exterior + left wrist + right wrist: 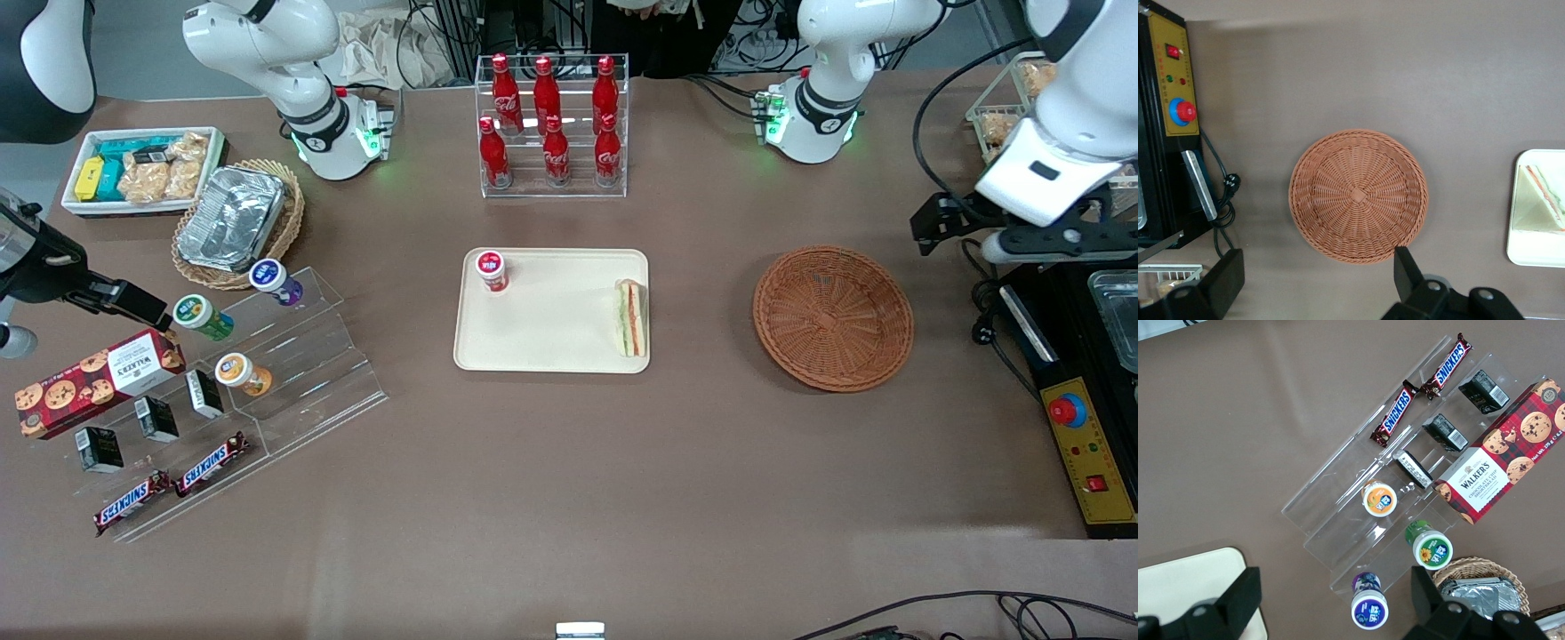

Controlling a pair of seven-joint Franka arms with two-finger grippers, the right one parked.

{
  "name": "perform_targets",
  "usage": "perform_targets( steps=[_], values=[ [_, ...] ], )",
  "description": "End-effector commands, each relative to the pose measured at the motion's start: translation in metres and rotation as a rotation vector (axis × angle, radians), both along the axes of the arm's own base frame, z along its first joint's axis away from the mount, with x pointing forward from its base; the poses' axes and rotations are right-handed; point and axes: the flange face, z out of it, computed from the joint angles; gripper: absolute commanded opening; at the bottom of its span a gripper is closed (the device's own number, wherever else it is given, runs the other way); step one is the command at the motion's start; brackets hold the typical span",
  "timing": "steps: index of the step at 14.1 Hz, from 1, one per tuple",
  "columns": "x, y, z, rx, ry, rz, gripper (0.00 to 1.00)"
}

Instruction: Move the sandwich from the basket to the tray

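The sandwich (632, 317) lies on the cream tray (551, 322), at the tray's edge nearest the basket; its wedge also shows in the left wrist view (1540, 203) on the tray's corner (1533, 252). The reddish-brown wicker basket (833, 318) sits on the table with nothing in it (1358, 195). My left gripper (931, 233) hangs above the table beside the basket, toward the working arm's end. It is open (1317, 277), its fingers spread wide with only bare table between them.
A small red-lidded jar (491, 270) stands on the tray. A rack of cola bottles (551, 124) stands farther from the front camera. A yellow control box with a red stop button (1086, 453) lies at the working arm's end. An acrylic snack stand (267, 356) lies toward the parked arm's end.
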Motion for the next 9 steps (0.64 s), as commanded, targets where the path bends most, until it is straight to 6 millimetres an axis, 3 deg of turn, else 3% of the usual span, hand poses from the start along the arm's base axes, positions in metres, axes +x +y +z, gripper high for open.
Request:
perform_targets(
  steps=[1, 2, 4, 7, 9],
  values=[
    [-0.008, 0.049, 0.009, -0.041, 0.057, -0.102, 0.99],
    [-0.012, 0.059, 0.014, -0.064, 0.052, -0.126, 0.99],
    [-0.012, 0.052, 0.017, -0.13, 0.044, -0.106, 0.99],
    [-0.013, 0.02, 0.02, -0.13, 0.041, -0.035, 0.99],
    [-0.014, 0.01, 0.028, -0.126, 0.04, -0.053, 0.99]
  ],
)
